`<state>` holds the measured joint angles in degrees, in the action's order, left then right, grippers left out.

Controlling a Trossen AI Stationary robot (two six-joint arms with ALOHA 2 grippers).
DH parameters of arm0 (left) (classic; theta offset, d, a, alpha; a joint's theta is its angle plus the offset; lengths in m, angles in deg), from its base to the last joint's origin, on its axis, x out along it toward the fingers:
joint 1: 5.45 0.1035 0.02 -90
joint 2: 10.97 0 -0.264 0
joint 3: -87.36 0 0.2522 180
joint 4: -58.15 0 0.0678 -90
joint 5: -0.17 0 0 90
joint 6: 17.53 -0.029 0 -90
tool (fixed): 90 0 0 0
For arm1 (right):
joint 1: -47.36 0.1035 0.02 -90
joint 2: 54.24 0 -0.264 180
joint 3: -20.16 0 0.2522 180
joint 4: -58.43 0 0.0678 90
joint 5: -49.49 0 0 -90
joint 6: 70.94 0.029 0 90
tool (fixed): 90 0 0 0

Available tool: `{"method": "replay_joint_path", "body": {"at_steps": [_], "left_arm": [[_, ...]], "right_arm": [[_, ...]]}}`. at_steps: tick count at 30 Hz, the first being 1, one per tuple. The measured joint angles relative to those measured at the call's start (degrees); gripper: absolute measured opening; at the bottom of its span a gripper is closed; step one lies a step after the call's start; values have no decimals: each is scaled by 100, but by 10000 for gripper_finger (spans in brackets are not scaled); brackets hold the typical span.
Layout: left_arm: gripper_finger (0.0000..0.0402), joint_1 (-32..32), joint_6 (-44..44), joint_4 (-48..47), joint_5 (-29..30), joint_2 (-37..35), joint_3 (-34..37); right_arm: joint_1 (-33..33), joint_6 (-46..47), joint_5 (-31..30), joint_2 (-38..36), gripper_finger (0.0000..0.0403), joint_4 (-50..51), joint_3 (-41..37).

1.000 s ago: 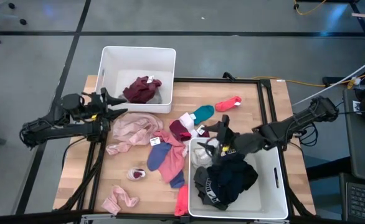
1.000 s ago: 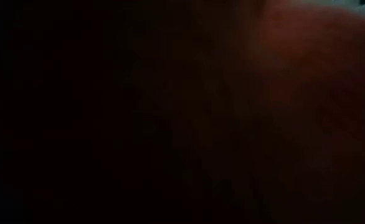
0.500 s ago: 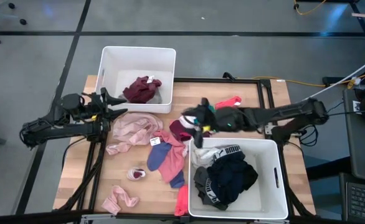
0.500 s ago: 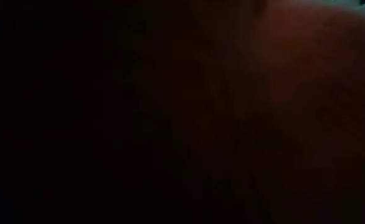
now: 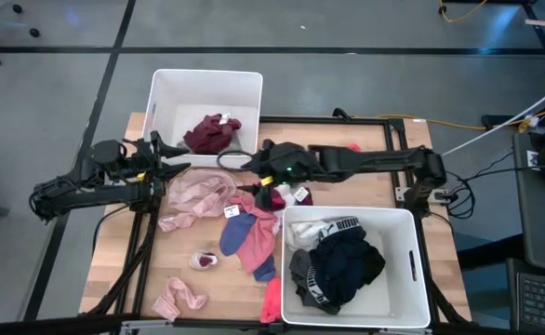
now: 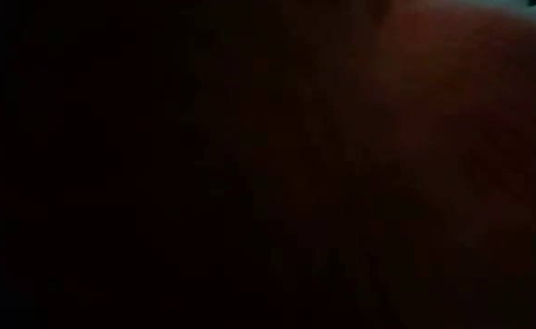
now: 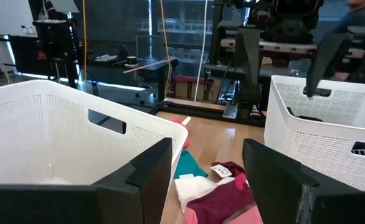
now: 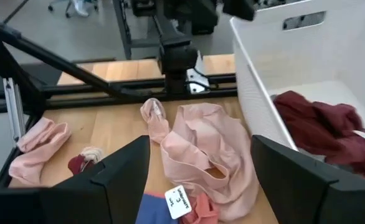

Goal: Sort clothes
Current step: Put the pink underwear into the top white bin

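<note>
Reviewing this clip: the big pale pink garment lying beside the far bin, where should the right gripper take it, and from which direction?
Pinch the raised fold along the pink garment from straight above. It lies crumpled and spread on the table, so its flat edges offer little to grip. The open right gripper already hovers nearby.

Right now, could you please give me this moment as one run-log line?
right claw: open, over the clothes pile | left claw: open, waiting at table's left edge | held: nothing

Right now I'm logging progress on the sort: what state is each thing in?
Far bin: holds maroon garment.
Near bin: holds dark clothes.
Pink garment: crumpled on table.
Right tool: open, empty, over the loose pile.
Left tool: open, empty, waiting at table's left edge.
</note>
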<state>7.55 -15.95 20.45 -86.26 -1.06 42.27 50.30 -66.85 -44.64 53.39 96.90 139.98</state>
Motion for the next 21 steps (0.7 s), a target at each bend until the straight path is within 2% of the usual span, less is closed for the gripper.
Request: {"method": "replay_joint_path", "body": {"at_steps": [7, 21], "left_arm": [[186, 0, -9, -5, 2, -7, 0], [186, 0, -9, -31, 31, -4, 0]], "right_arm": [[2, -46, 527, 590, 279, 168, 380], [4, -51, 632, 1232, 279, 285, 381]]}}
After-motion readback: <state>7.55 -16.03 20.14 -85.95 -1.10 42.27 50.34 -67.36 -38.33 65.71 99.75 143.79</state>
